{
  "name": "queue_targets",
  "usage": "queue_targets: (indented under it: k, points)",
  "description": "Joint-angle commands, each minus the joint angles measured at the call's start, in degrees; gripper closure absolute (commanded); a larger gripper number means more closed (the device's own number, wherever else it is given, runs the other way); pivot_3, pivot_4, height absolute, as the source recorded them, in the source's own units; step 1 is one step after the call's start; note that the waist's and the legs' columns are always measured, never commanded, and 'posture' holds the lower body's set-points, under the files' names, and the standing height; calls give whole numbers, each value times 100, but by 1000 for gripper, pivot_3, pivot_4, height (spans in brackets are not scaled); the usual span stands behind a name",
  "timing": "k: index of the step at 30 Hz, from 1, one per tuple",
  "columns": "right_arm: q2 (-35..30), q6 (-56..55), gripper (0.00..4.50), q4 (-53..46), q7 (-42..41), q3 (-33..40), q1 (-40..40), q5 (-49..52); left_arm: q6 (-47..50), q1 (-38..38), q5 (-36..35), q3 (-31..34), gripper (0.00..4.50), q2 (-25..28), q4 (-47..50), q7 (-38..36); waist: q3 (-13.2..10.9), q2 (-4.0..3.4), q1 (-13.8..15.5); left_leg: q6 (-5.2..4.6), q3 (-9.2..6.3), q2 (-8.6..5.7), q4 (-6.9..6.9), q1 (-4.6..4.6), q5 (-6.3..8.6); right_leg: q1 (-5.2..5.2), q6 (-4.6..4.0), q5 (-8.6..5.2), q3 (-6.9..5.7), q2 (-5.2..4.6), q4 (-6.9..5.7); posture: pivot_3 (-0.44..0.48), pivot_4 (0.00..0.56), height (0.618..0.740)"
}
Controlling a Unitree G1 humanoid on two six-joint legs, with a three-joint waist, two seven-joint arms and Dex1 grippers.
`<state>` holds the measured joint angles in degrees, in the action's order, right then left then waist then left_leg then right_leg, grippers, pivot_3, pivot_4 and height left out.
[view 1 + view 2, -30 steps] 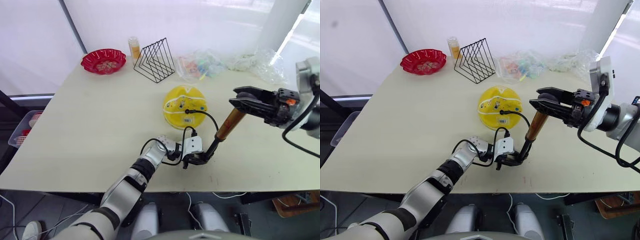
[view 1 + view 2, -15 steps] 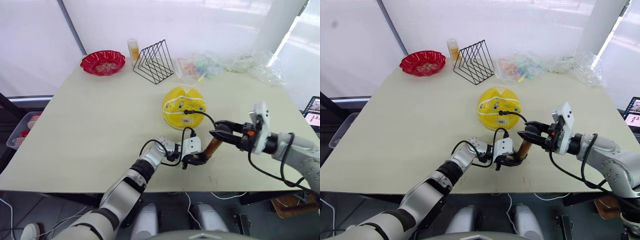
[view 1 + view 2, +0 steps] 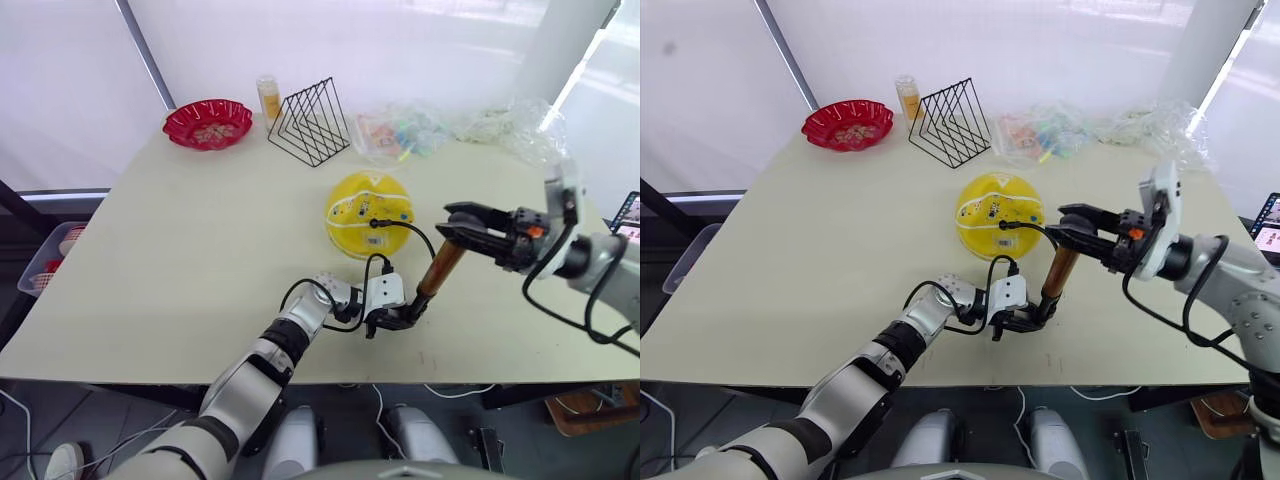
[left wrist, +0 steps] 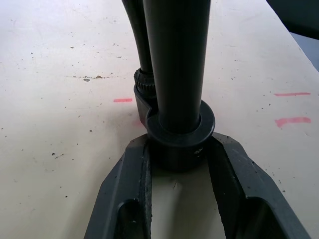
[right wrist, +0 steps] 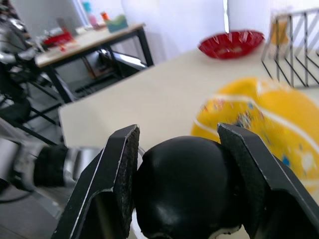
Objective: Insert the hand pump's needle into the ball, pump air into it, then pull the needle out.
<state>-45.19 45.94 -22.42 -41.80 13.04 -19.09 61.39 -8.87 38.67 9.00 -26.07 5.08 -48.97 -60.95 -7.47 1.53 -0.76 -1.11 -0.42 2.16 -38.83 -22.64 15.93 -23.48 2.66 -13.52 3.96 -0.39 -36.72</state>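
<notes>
Pinning the hand pump [image 3: 438, 272] base with your left gripper [image 3: 385, 318] clenched, your right gripper [image 3: 462, 222] grasps its handle at centre right, needle [image 3: 373, 223] seated in the ball [image 3: 369, 205].

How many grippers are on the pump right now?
2. The left gripper clamps the black base cap of the hand pump down on the table; the right gripper grips its black handle at the top.

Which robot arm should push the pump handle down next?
The right. Its pincer is shut on the handle atop the slanting pump. The left pincer clamps the pump's base on the table, and the hose already reaches the ball.
</notes>
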Motion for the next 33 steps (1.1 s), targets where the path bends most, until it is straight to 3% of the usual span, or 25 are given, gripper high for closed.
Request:
queue_targets:
  k: [1,8,13,15,19,25,30,33]
  points:
    - [-734,458,2490,169,192,1032,-656,778,295,-365,531,-395,3354,241,-653,12,-2,-3,3,0,0,0,1,-2,0,-2,0,0,1,-4,0,0,150,735]
    - [-933,630,2490,409,395,1064,-982,890,287,-360,525,-390,3354,217,-647,29,-9,0,3,0,5,0,1,-11,0,-8,1,0,4,-21,3,0,150,735]
    - [-491,541,2490,71,456,498,-288,469,279,-380,522,-379,3354,236,-625,43,-5,6,3,-1,3,0,3,-10,0,-6,1,0,2,-20,5,0,150,735]
    - [-312,437,2490,-17,421,240,-11,222,269,-381,521,-378,3354,244,-620,51,21,40,2,-1,1,1,6,-6,0,-5,2,0,0,-17,5,0,150,735]
    - [-2,185,2490,-71,380,-124,354,-239,255,-377,511,-379,3354,260,-608,62,25,28,-7,-1,9,4,7,4,0,1,3,0,7,-19,5,0,150,735]
    - [385,-798,2490,195,59,-899,1108,-1548,242,-373,490,-381,3354,264,-606,82,32,32,-3,-1,3,3,9,7,0,2,3,-1,1,-12,5,0,150,735]
    - [565,-1337,2490,305,-164,-1054,1250,-1989,236,-370,487,-392,3354,252,-621,91,31,33,-5,-1,6,-1,8,21,0,12,4,-1,3,-8,5,0,150,735]
    - [624,-1349,2490,225,-173,-770,1070,-1764,226,-372,488,-397,3354,247,-628,99,28,27,-6,-1,5,2,9,27,0,14,4,-2,3,-7,4,0,150,735]
